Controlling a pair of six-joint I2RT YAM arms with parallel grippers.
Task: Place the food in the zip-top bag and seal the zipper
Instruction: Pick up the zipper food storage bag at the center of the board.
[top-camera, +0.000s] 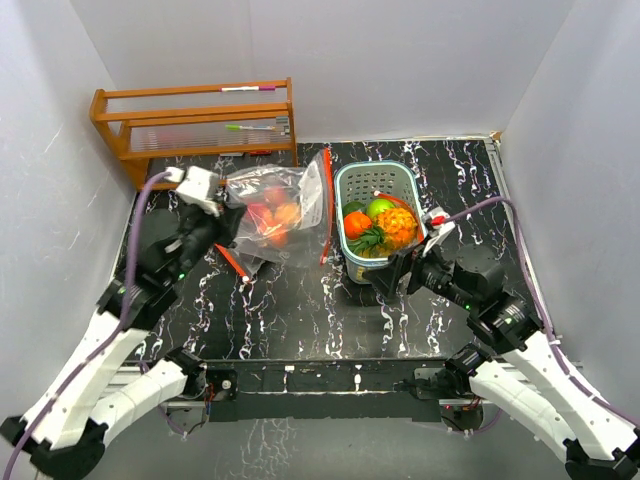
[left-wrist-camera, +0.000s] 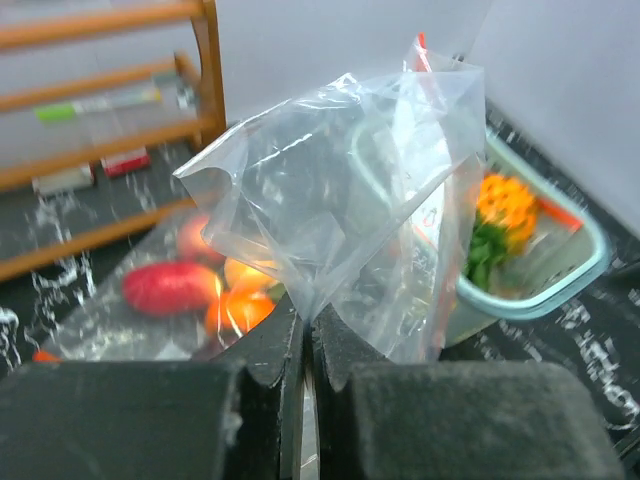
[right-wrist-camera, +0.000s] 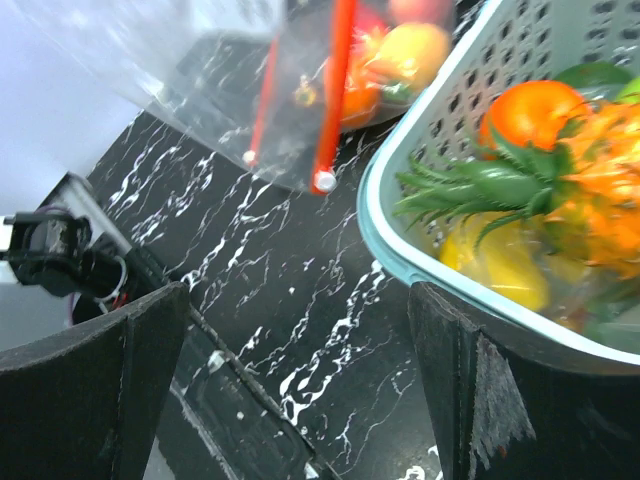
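The clear zip-top bag (top-camera: 275, 195) stands bunched up left of the basket, its red zipper strip (top-camera: 327, 205) hanging along the right side. Red and orange food (top-camera: 275, 215) lies inside it. My left gripper (top-camera: 232, 222) is shut on a fold of the bag's plastic (left-wrist-camera: 330, 170), with a red fruit (left-wrist-camera: 165, 287) and an orange one (left-wrist-camera: 240, 305) just beyond. The teal basket (top-camera: 340, 200) holds more food: an orange (top-camera: 357, 222), a green fruit (top-camera: 380, 207) and a pineapple (top-camera: 397, 225). My right gripper (top-camera: 395, 270) is open at the basket's near edge (right-wrist-camera: 400, 250), holding nothing.
A wooden rack (top-camera: 195, 120) with markers stands at the back left, close behind the bag. White walls close in the black marbled table (top-camera: 300, 310) on three sides. The bag's zipper ends (right-wrist-camera: 335, 90) hang above the table in the right wrist view.
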